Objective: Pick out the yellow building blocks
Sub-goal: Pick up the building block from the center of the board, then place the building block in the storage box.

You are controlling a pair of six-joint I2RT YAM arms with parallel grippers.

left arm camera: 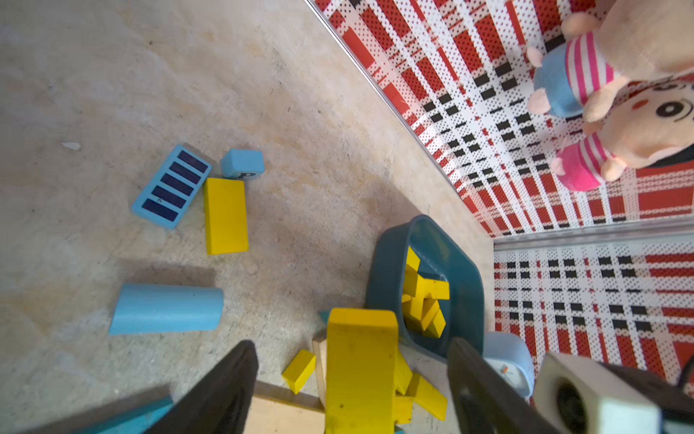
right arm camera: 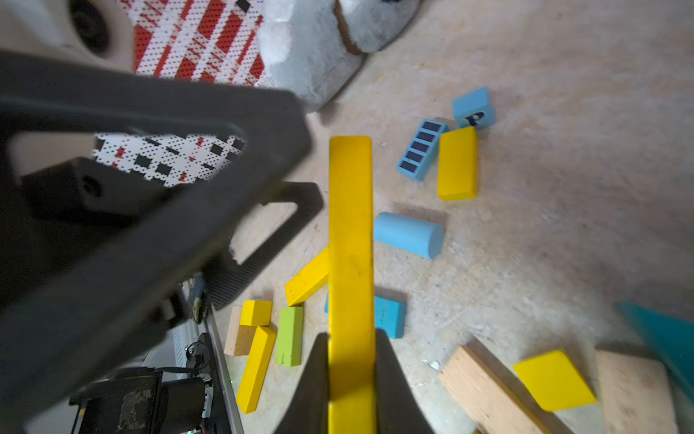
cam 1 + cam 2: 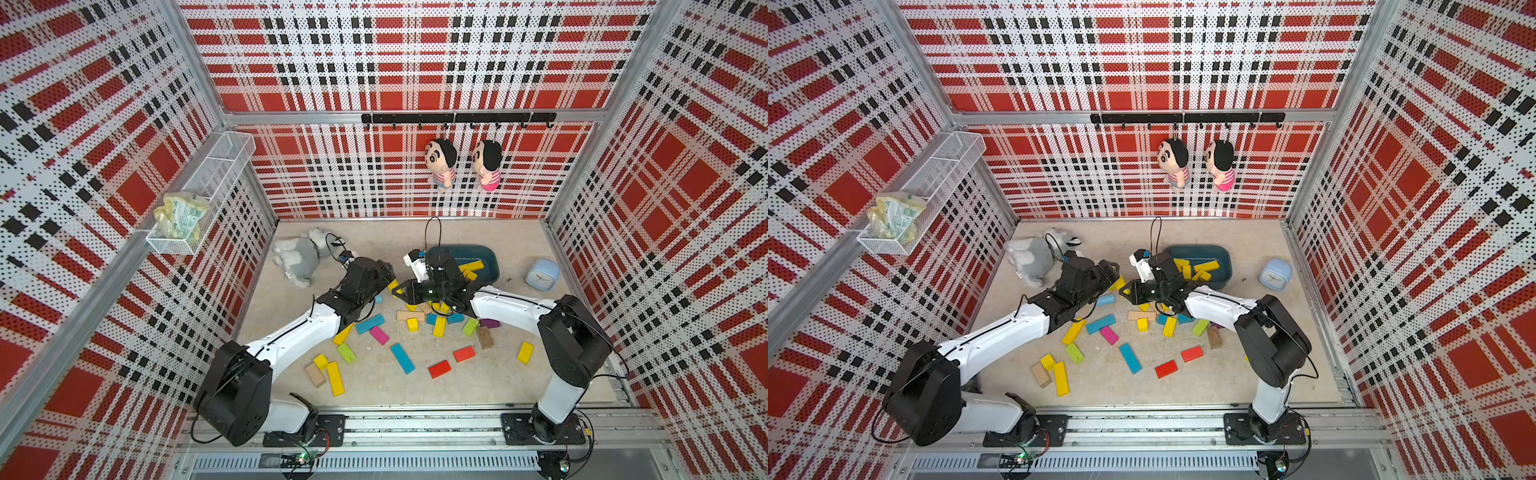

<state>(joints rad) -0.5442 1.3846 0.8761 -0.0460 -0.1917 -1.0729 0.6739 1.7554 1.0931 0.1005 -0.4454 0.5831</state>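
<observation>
Yellow building blocks [image 1: 424, 297] are heaped in the teal tub [image 1: 386, 263]; others are scattered on the desk [image 3: 478, 386]. A long yellow bar [image 2: 351, 233] is clamped by the right gripper [image 2: 351, 338] above the desk — its long axis is pointed at the left gripper [image 1: 351, 345], whose jaws are spread wide around it.

yellow blocks [image 3: 335, 378]; teal bin [image 3: 495, 266]; red plaid walls [image 3: 415, 62]

Looks like a robot test cell: boxed in by perforated plaid panels [image 3: 415, 50] on aluminium framing [image 3: 291, 118], fitted with two arms [image 3: 299, 332] bolted to a slotted rail [image 3: 415, 430], hung with plush dolls [image 3: 441, 163] and a wire basket [image 3: 208, 183].
</observation>
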